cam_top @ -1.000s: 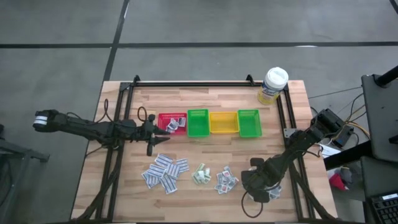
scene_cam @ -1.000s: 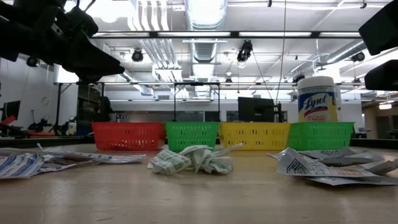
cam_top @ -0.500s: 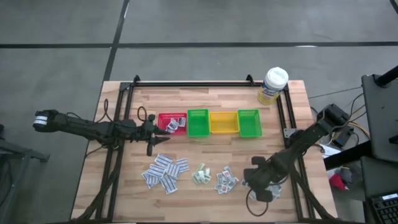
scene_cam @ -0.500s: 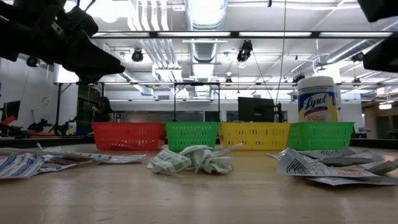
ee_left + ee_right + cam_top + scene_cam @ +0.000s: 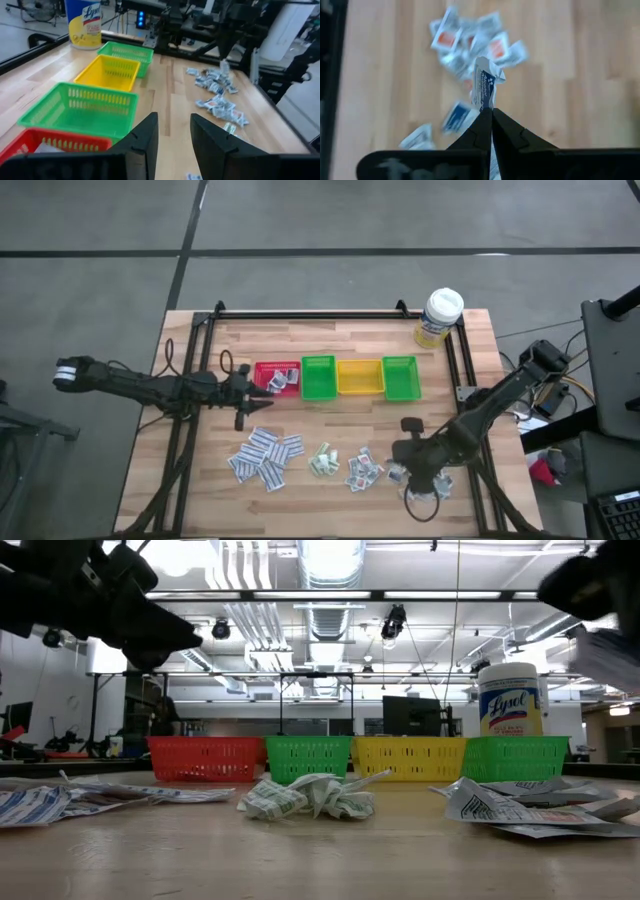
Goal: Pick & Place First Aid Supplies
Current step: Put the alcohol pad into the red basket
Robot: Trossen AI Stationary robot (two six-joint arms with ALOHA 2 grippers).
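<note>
The first aid supplies are small white paper packets lying flat in loose heaps on the wooden table: one heap (image 5: 265, 457), a crumpled green-printed one (image 5: 325, 460), another (image 5: 363, 470) and a few more (image 5: 437, 483). Some lie in the red bin (image 5: 277, 378). My right gripper (image 5: 492, 114) is shut on one packet (image 5: 484, 87), raised above the near right heaps (image 5: 402, 470). In the low view that packet (image 5: 612, 652) shows blurred at upper right. My left gripper (image 5: 174, 131) hangs open and empty beside the red bin's left near corner (image 5: 258, 390). My right gripper pinches one edge (image 5: 487, 105) of a white packet with blue print between its two fingertips. The fingers slant down from above. The packet sticks out past the fingertips, lifted clear of the table and the other packets.
Four small bins stand in a row across the table's middle: red, green (image 5: 318, 377), yellow (image 5: 359, 376), green (image 5: 400, 377). A white-capped bottle with a yellow label (image 5: 440, 317) stands at the far right corner. Black rails (image 5: 310, 315) run along the table's edges.
My right gripper has gone up from the near right heap, still shut, and has tipped and turned. It carries one packet, which now hangs clear of the table. The other heaps lie as before.
</note>
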